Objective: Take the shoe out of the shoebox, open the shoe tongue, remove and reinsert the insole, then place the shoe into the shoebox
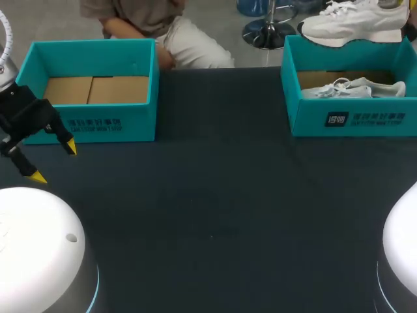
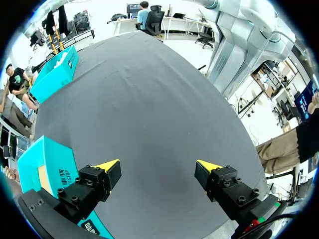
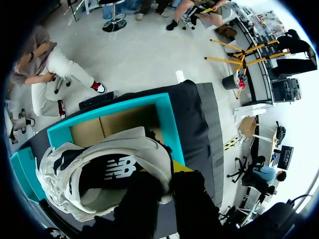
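Head view looks down on the table (image 1: 215,195); both wrist views share it, closer

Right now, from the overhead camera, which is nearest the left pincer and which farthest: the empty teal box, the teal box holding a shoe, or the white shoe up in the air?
1. The empty teal box: beside the left pincer, at the table's left.
2. The second teal box: across the table, at the right.
3. The white shoe: raised over that box's far rim.
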You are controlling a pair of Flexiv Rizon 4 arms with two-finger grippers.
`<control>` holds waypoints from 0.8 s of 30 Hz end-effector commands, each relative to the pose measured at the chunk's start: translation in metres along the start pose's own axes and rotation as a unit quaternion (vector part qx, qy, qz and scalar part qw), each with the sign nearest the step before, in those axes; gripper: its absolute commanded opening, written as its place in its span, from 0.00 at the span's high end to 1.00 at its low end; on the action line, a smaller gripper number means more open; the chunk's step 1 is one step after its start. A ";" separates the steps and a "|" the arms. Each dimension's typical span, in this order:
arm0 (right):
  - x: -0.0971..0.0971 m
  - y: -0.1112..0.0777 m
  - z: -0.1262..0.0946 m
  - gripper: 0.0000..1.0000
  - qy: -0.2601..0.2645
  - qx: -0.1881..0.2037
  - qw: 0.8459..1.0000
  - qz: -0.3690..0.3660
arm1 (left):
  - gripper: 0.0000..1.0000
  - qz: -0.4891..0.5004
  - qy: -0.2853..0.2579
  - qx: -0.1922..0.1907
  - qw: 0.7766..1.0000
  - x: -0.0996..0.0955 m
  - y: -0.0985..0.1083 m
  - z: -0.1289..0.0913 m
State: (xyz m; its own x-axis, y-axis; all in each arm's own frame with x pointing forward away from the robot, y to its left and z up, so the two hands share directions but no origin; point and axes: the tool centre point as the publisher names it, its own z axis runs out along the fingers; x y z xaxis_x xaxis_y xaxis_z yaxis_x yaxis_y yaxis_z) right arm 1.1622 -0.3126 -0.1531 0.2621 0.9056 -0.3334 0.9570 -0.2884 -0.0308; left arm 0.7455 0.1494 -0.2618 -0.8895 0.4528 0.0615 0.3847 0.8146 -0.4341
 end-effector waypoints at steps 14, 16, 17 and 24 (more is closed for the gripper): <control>-0.004 -0.002 0.031 1.00 0.010 -0.015 0.999 0.035 | 0.00 0.000 0.000 -0.001 1.000 0.001 0.000 0.000; -0.004 -0.002 0.036 1.00 0.010 -0.016 0.999 0.035 | 0.00 0.000 0.000 -0.001 1.000 0.001 0.000 0.000; -0.003 -0.001 0.038 1.00 0.010 -0.016 0.999 0.034 | 0.00 0.000 0.000 -0.001 1.000 0.001 0.000 0.000; -0.001 -0.001 0.060 1.00 0.007 -0.022 0.999 0.037 | 0.00 0.000 0.000 -0.001 1.000 0.001 0.000 0.000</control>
State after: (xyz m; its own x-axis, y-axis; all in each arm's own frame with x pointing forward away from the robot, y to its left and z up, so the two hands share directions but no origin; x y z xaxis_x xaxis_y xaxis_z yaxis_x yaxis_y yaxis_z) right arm 1.1608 -0.3315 -0.1985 0.3311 0.8854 -0.3263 0.9373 -0.3486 0.0051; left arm 0.7455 0.1494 -0.2618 -0.8895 0.4528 0.0615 0.3847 0.8146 -0.4341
